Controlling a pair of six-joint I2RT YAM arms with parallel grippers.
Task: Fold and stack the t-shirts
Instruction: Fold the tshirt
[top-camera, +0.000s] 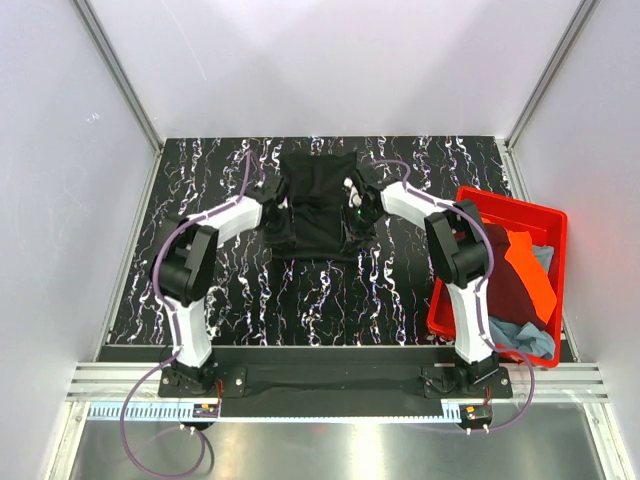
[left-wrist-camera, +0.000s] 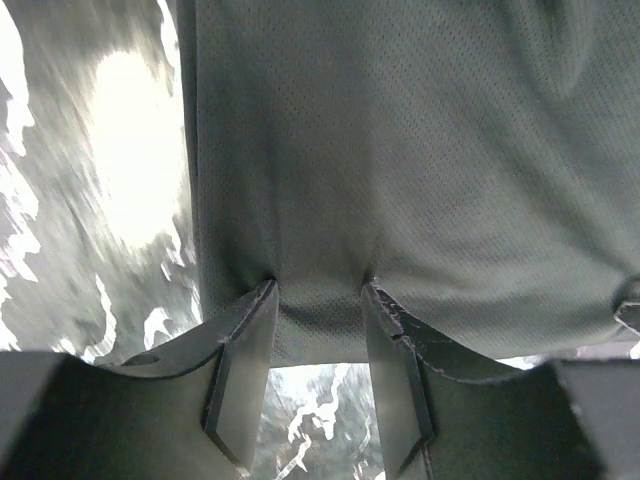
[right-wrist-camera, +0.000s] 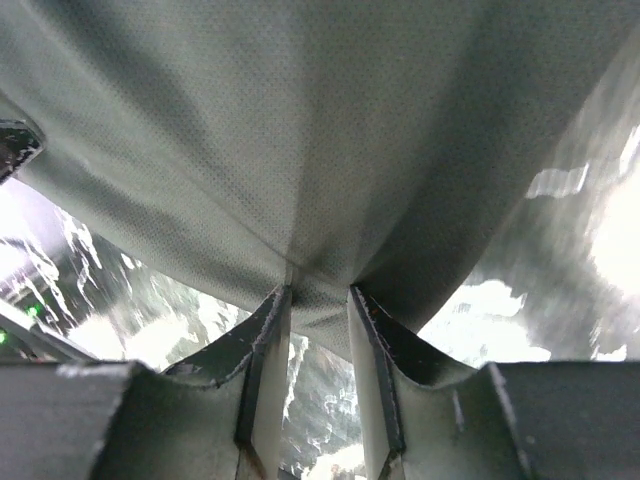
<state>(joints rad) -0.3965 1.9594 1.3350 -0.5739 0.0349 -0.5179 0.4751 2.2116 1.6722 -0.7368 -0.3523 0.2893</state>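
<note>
A black t-shirt (top-camera: 318, 190) lies partly folded at the back middle of the marbled table. My left gripper (top-camera: 279, 215) is at its left edge and my right gripper (top-camera: 355, 215) at its right edge. In the left wrist view my left gripper (left-wrist-camera: 320, 287) is open at the hem of the black t-shirt (left-wrist-camera: 400, 150), which is lifted and pulled taut. In the right wrist view my right gripper (right-wrist-camera: 320, 290) is shut on a fold of the black t-shirt (right-wrist-camera: 300, 130). An orange shirt (top-camera: 530, 272), a maroon shirt (top-camera: 508, 290) and a grey-blue shirt (top-camera: 527, 337) lie in the bin.
A red plastic bin (top-camera: 512, 205) stands at the table's right edge, beside the right arm's base. White walls with metal rails close the table on the left, back and right. The black marbled tabletop (top-camera: 320, 300) stretches in front of the shirt.
</note>
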